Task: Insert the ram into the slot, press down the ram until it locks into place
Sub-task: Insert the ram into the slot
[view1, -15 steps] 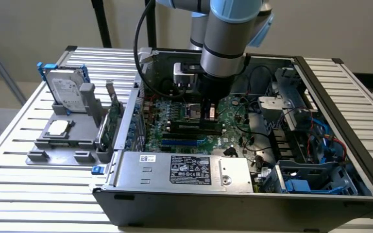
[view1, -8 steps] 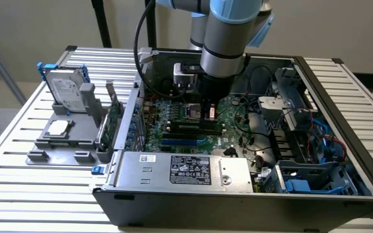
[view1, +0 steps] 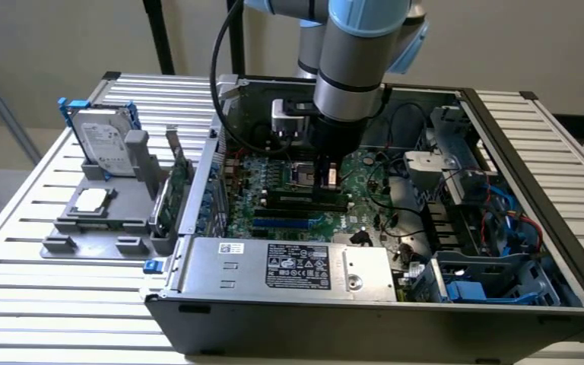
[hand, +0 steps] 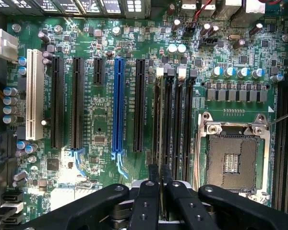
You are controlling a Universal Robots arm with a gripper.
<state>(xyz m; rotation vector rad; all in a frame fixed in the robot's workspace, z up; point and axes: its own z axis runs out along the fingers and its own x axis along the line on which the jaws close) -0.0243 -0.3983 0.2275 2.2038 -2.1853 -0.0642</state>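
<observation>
The insertion step is judged in hand. The ram (hand: 159,120) is seen edge-on in the outermost of the slots (hand: 188,124), farthest from the socket (hand: 232,160), and is clamped by the gripper (hand: 160,173). A straight, even downward press is called for. The case (view1: 271,319) is carried mid-table (view1: 49,319), before a pale wall.

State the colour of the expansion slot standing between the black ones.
The expansion slot is blue, clearest in the wrist view.

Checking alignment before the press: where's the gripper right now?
In the exterior view the gripper hangs inside the open computer case, right above the black memory slots mid-motherboard, beside the empty CPU socket.
</observation>
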